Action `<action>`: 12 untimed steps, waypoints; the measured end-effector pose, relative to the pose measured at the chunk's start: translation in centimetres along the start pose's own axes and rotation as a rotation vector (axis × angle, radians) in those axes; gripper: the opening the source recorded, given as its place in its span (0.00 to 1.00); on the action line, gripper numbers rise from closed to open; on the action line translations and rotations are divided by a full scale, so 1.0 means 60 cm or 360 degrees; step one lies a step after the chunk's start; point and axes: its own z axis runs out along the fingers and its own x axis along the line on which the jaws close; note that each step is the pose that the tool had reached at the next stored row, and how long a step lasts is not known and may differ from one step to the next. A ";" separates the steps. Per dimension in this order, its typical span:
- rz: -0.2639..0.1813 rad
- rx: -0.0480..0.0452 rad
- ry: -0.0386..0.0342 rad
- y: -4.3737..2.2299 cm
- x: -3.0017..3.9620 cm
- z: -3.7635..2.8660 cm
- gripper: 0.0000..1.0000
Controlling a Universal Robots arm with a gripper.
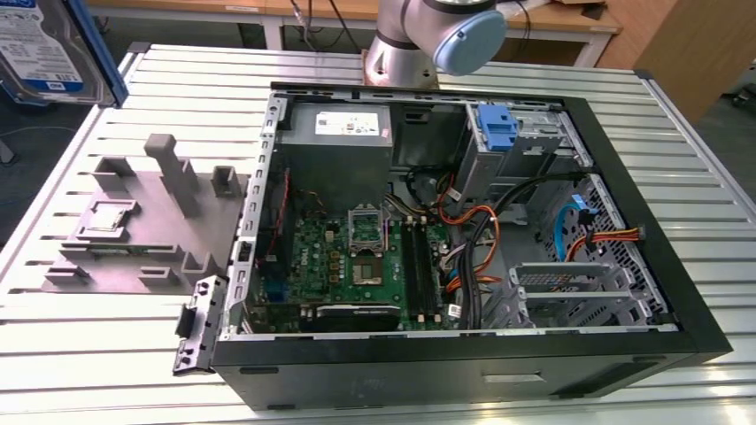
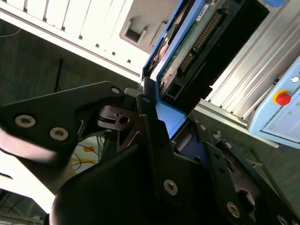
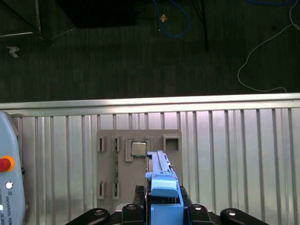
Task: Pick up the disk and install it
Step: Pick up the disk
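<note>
the black two-finger gripper is clamped on the blue plastic rails of the flat silver-grey disk, which hangs at ten o'clock of the open black steel computer case in the exterior view. judgement: carry it level with a firm squeeze, since the smooth rails look slippery.

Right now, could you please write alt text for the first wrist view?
The hand grips the disk edge-on, blue rail toward the camera, above a grey fixture tray holding a processor chip, on a ribbed metal table; dark floor beyond.
</note>
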 end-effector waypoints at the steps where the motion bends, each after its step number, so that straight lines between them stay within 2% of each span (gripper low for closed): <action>1: 0.0000 0.0000 0.0003 0.000 0.002 0.000 0.36; 4: 0.0000 0.0000 0.0006 0.000 0.003 -0.005 0.36; 9: 0.0000 0.0000 0.0007 0.000 0.003 -0.027 0.36; 12: 0.0000 0.0000 0.0008 0.000 0.003 -0.030 0.36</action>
